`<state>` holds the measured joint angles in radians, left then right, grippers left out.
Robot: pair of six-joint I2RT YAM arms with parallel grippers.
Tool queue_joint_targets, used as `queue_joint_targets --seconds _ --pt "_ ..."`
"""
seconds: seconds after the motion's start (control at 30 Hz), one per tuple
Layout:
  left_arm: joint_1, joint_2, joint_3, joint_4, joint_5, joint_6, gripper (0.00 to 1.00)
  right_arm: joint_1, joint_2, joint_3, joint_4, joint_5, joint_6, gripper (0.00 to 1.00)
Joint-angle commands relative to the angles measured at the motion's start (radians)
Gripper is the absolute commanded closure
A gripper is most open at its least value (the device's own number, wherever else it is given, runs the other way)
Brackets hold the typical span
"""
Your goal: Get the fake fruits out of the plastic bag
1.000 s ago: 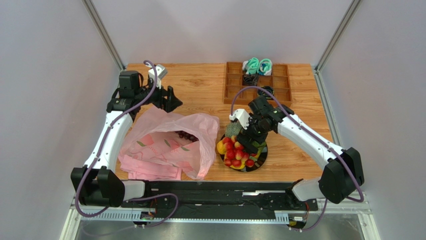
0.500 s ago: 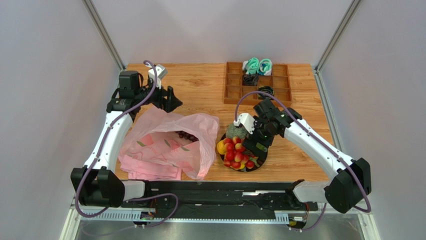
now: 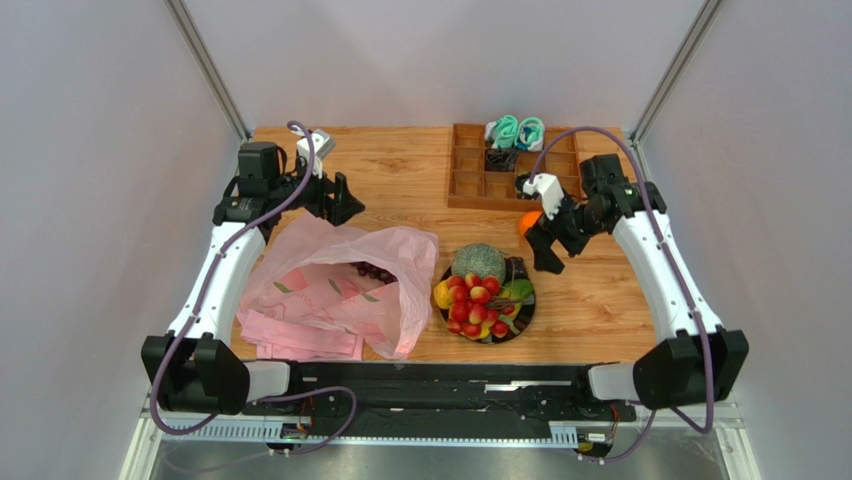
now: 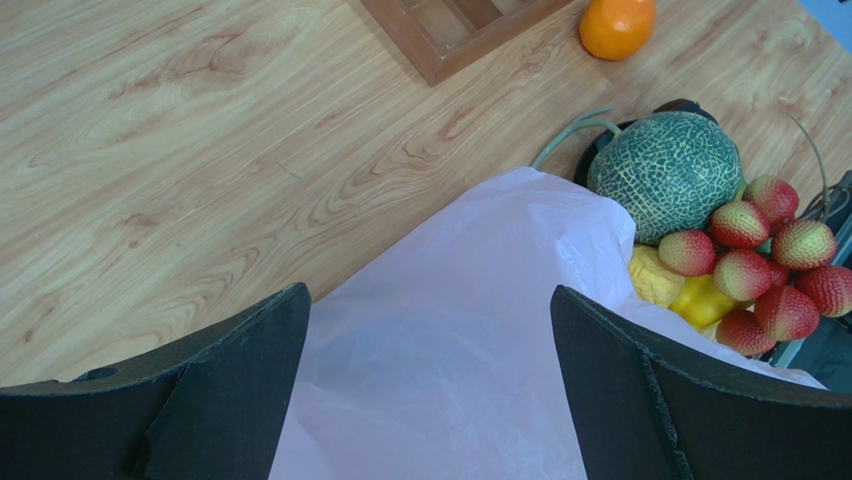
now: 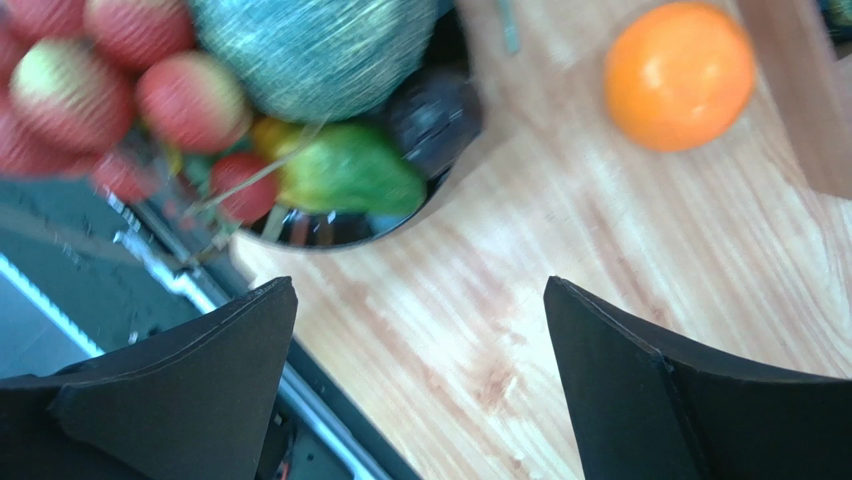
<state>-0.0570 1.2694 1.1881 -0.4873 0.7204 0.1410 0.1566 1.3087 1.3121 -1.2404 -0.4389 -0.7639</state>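
- My left gripper (image 3: pixel 338 200): fingers spread, empty, over the bag's far edge.
- My right gripper (image 3: pixel 548 252): fingers spread, empty, beside the orange (image 3: pixel 527 221).
- Plastic bag (image 3: pixel 335 285): table, left side; thin, limp, probably slippery.
- Grapes (image 3: pixel 375 271): in the bag's mouth; likely light, hard, knobbly; I'd pinch mid-cluster.

The arms (image 3: pixel 215 270) are white shells joined by black housings, each trailed by a purple cable (image 3: pixel 590 128) behind the wrist. Just behind the left gripper (image 3: pixel 345 205) and the right gripper (image 3: pixel 545 255) sits a white camera block (image 3: pixel 543 187); the fingers (image 4: pixel 230 400) are broad matte-black wedges.
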Motion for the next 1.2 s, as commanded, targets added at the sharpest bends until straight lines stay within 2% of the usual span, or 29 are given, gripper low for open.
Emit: queue_joint_targets --seconds 0.0,0.17,0.3,0.43,0.8,0.9,0.93,1.0,1.03,1.17 --pt "0.0 -0.027 0.01 0.013 0.016 0.012 0.01 -0.04 0.205 0.055 0.143 0.027 0.122 0.0" --pt "0.0 -0.018 0.034 -0.022 0.002 0.042 0.01 -0.081 0.481 0.182 0.275 0.107 0.293 0.0" --pt "0.0 -0.021 0.041 -0.048 -0.01 0.06 0.01 -0.092 0.589 0.274 0.337 0.158 0.373 0.0" --pt "-0.001 -0.024 0.033 -0.062 -0.016 0.069 0.01 -0.091 0.658 0.337 0.338 0.201 0.4 0.0" --pt "0.0 0.019 0.06 -0.076 -0.018 0.071 0.01 -0.077 0.788 0.375 0.391 0.232 0.439 0.0" --pt "-0.001 0.034 0.077 -0.076 -0.016 0.069 0.01 -0.072 0.761 0.329 0.395 0.241 0.428 0.1" --pt "0.0 0.036 0.08 -0.073 -0.016 0.066 0.01 -0.072 0.746 0.31 0.404 0.235 0.42 0.18" --pt "-0.001 0.042 0.081 -0.065 -0.018 0.068 0.01 -0.074 0.672 0.238 0.446 0.221 0.385 0.26" --pt "-0.001 0.042 0.082 -0.065 -0.015 0.066 0.01 -0.075 0.64 0.213 0.459 0.195 0.373 0.37" --pt "-0.001 0.041 0.084 -0.069 -0.015 0.066 0.01 -0.083 0.485 0.115 0.469 0.079 0.327 0.42"
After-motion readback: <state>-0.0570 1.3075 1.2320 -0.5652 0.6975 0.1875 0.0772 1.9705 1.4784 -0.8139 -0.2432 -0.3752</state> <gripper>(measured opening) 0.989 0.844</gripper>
